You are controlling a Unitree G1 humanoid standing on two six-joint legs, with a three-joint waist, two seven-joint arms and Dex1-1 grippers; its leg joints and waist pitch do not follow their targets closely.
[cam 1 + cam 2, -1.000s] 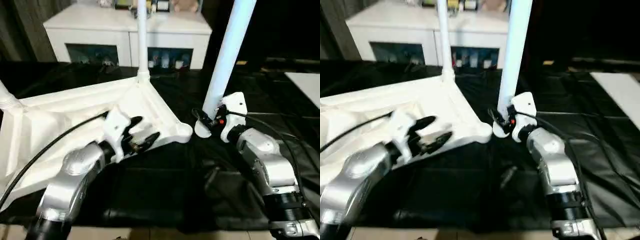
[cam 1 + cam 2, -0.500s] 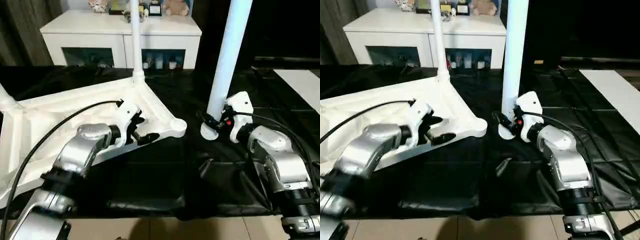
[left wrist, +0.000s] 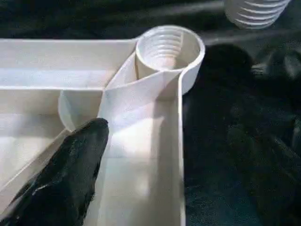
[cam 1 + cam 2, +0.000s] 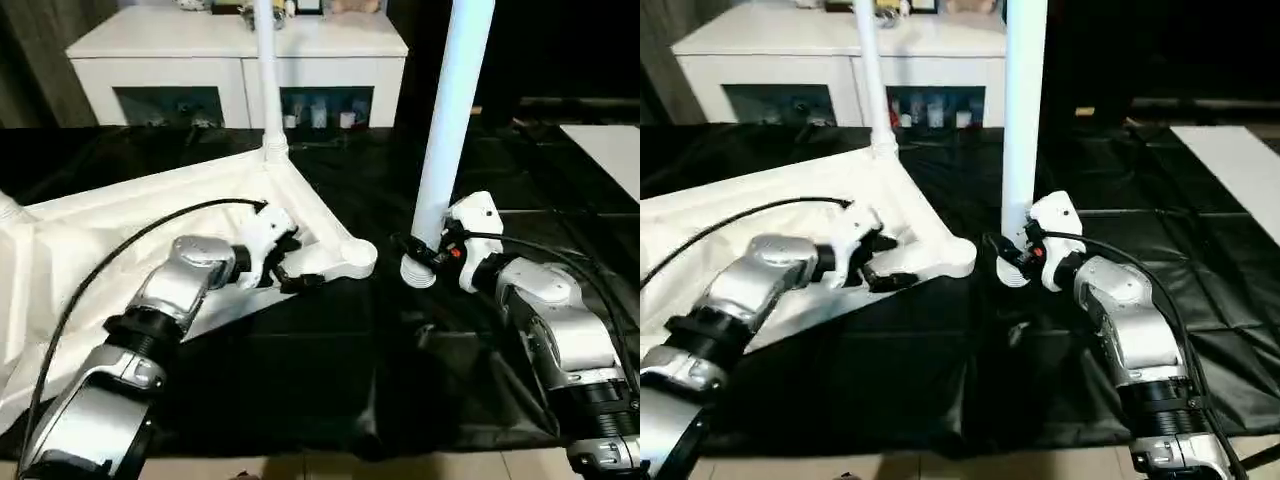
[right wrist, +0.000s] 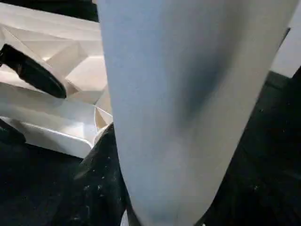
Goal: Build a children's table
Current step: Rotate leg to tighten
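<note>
Fitting leg (image 4: 450, 120), mid-frame: right hand (image 4: 428, 250) grips it upright; left hand (image 4: 292, 262) open at tabletop (image 4: 90, 240); next, seat threaded end into corner socket (image 3: 169, 47).

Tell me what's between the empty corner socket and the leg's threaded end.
Only bare black sheet separates the empty corner socket from the leg's threaded end, seen in both eye views.

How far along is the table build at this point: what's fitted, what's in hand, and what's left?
Done: the tabletop lies underside up with one leg standing in its far corner. A second leg pokes up at the picture's left edge.

In hand: the right gripper holds another leg upright beside the tabletop. The left gripper, fingers open, sits at the tabletop's near edge.

Left: the near corner socket is empty; that leg goes there.
</note>
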